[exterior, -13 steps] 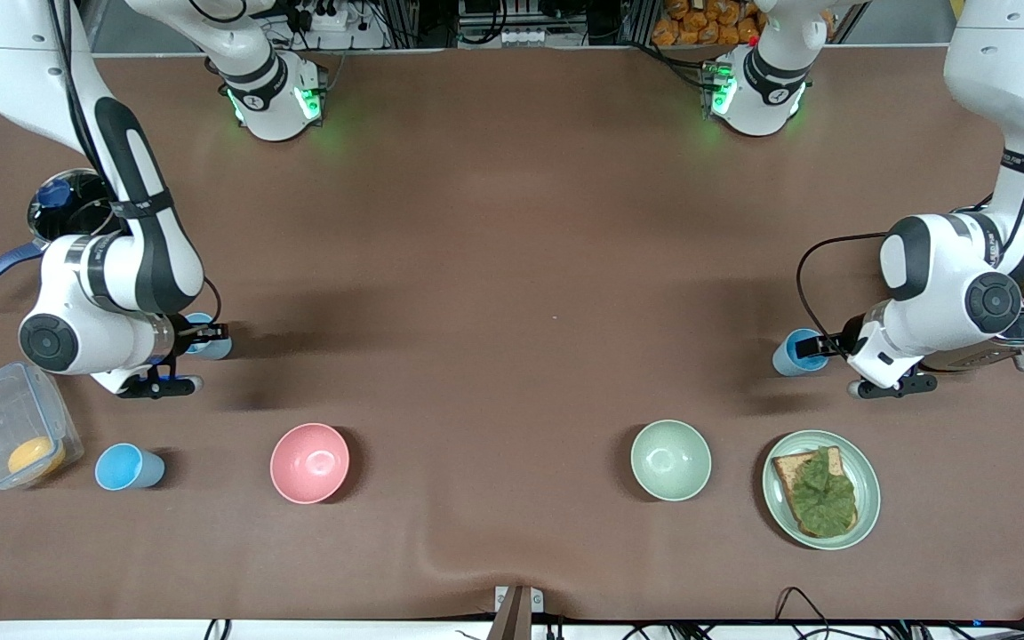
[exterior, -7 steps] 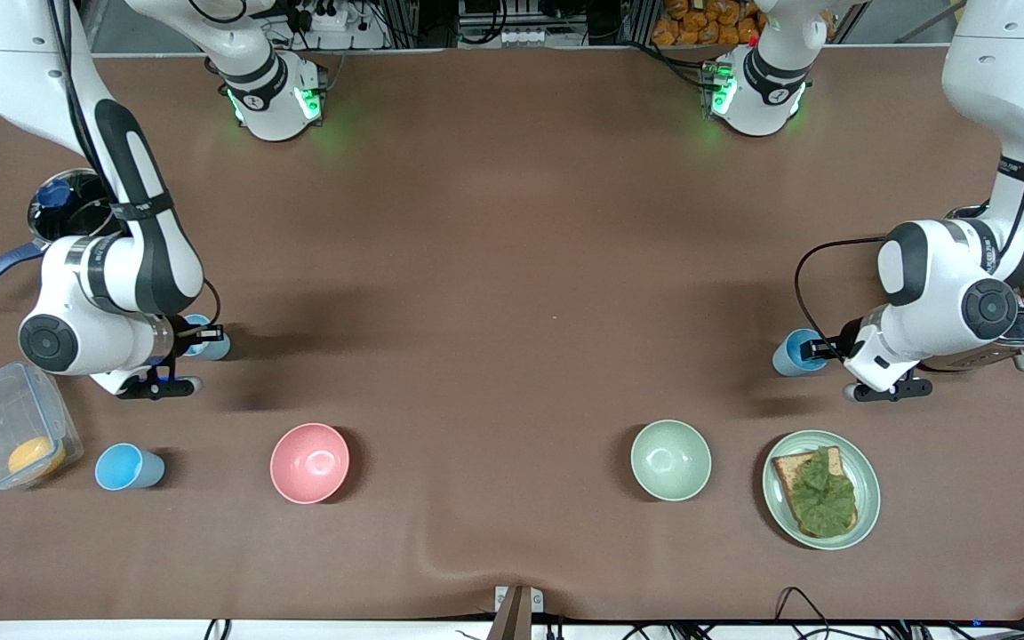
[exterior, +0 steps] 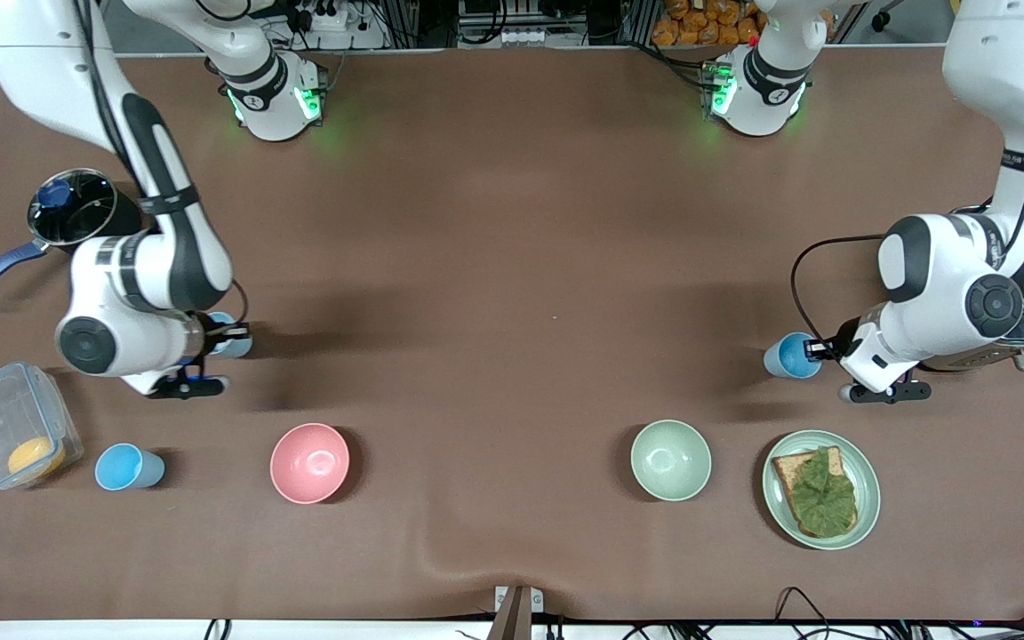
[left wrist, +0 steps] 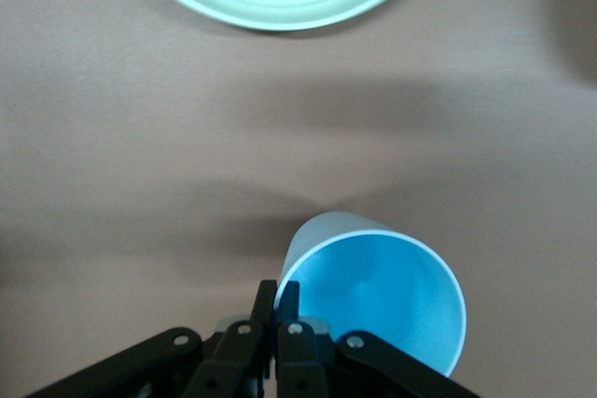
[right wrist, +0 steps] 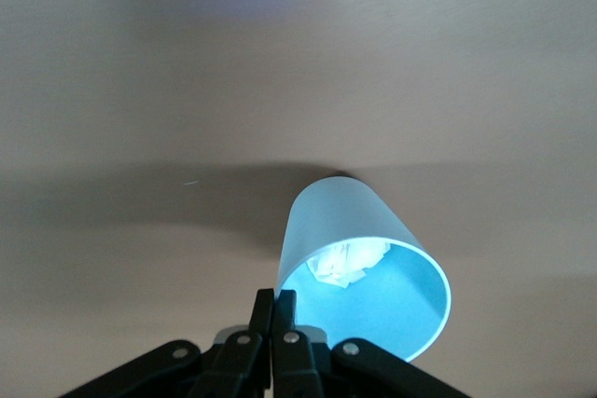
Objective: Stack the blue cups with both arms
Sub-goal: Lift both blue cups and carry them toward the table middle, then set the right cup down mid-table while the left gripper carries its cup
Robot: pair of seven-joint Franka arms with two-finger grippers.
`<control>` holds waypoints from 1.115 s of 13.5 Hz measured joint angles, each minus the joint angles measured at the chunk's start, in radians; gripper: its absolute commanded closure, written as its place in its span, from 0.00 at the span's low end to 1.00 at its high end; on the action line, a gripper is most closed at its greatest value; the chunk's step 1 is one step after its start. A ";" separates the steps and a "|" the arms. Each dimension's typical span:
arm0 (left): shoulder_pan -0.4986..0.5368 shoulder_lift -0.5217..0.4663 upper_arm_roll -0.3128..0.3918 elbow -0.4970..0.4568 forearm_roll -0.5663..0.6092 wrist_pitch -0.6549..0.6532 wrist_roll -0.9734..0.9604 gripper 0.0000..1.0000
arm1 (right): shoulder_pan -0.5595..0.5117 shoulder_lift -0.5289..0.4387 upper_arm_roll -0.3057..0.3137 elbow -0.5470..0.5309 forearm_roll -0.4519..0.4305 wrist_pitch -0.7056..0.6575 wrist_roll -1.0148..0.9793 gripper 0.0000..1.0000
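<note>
The left claw [exterior: 819, 349] is gripping the rim of a small light-blue plastic tumbler [exterior: 788, 356] toward the left arm's end of the brown counter [exterior: 512, 267]. In the left wrist view, the claw [left wrist: 276, 297] is closed to a narrow gap on the wall of this tumbler [left wrist: 378, 295], which is hanging tilted over bare counter [left wrist: 140, 184]. A pale green round plate [exterior: 820, 476] carrying toast with green leaves is lying nearer to the front camera than this tumbler, apart from it; the plate's edge [left wrist: 280, 2] is showing in the left wrist view.

The right claw [exterior: 226, 338] is gripping a second light-blue tumbler [exterior: 229, 333] toward the right arm's end of the counter. In the right wrist view, the claw [right wrist: 273, 303] is pinched almost fully closed on the rim of this tumbler [right wrist: 359, 263], which is tilted and is showing a whitish patch inside. The counter surface [right wrist: 280, 90] around it is open.

A third light-blue tumbler [exterior: 127, 468] is standing upright and free near the counter's front edge, just beside a clear plastic lidded box [exterior: 12, 436]. A glossy pink bowl [exterior: 309, 462] and a pale green bowl [exterior: 670, 460] are standing well apart along the same front strip. The wide middle of the counter between the two held tumblers is lying open.
</note>
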 measured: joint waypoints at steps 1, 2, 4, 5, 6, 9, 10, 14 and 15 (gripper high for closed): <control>-0.001 -0.020 -0.031 0.026 -0.005 -0.061 -0.034 1.00 | 0.032 0.000 0.002 0.029 0.022 -0.046 0.055 1.00; -0.003 -0.036 -0.065 0.066 -0.005 -0.138 -0.083 1.00 | 0.065 -0.001 0.003 0.061 0.041 -0.091 0.107 1.00; -0.012 -0.052 -0.124 0.165 -0.005 -0.279 -0.154 1.00 | 0.124 -0.002 0.004 0.121 0.073 -0.143 0.210 1.00; -0.014 -0.054 -0.153 0.210 -0.005 -0.330 -0.166 1.00 | 0.152 -0.002 0.004 0.138 0.104 -0.149 0.257 1.00; -0.018 -0.054 -0.181 0.246 -0.005 -0.364 -0.171 1.00 | 0.182 -0.001 0.004 0.145 0.145 -0.147 0.305 1.00; -0.067 -0.054 -0.213 0.294 -0.005 -0.398 -0.174 1.00 | 0.265 0.004 0.005 0.145 0.240 -0.075 0.455 1.00; -0.085 -0.054 -0.214 0.298 -0.005 -0.398 -0.175 1.00 | 0.297 0.011 0.005 0.146 0.251 -0.046 0.512 1.00; -0.163 -0.054 -0.217 0.331 -0.005 -0.412 -0.287 1.00 | 0.429 0.075 0.006 0.205 0.256 0.028 0.733 1.00; -0.185 -0.054 -0.218 0.339 -0.005 -0.416 -0.319 1.00 | 0.455 0.093 0.006 0.221 0.256 0.051 0.773 1.00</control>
